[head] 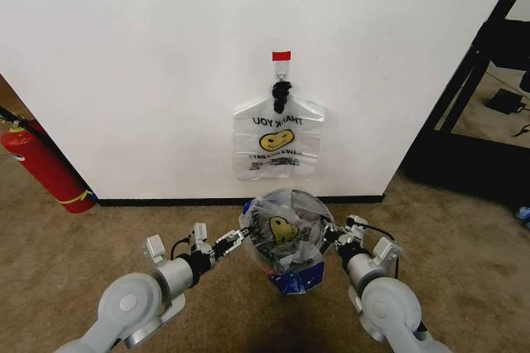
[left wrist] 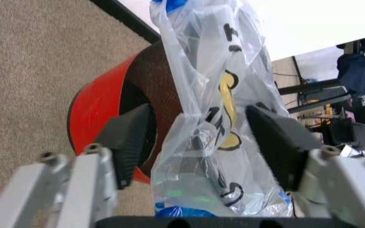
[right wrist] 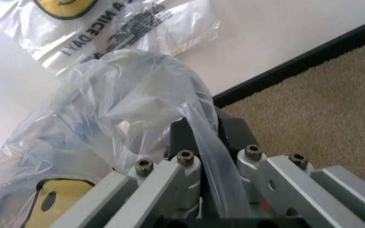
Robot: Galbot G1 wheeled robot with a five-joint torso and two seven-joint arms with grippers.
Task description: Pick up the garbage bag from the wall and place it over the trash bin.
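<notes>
The garbage bag [head: 281,241], translucent white with a yellow smiley and black print, is draped over the trash bin on the carpet in front of the wall [head: 124,55]. The bag covers the bin in the head view. In the left wrist view the bin's black mesh [left wrist: 150,80] and red base [left wrist: 97,107] show beside the bag [left wrist: 208,95]. My left gripper [head: 236,239] is at the bag's left side, open, its fingers straddling the plastic [left wrist: 198,126]. My right gripper [head: 330,237] is at the bag's right side, shut on a fold of the bag [right wrist: 209,130].
A second smiley bag [head: 277,142] hangs from a black hook [head: 281,88] under a red tape strip [head: 281,55]. A red fire extinguisher [head: 45,166] leans at the left. A black frame [head: 472,79] stands at the right. Brown carpet surrounds the bin.
</notes>
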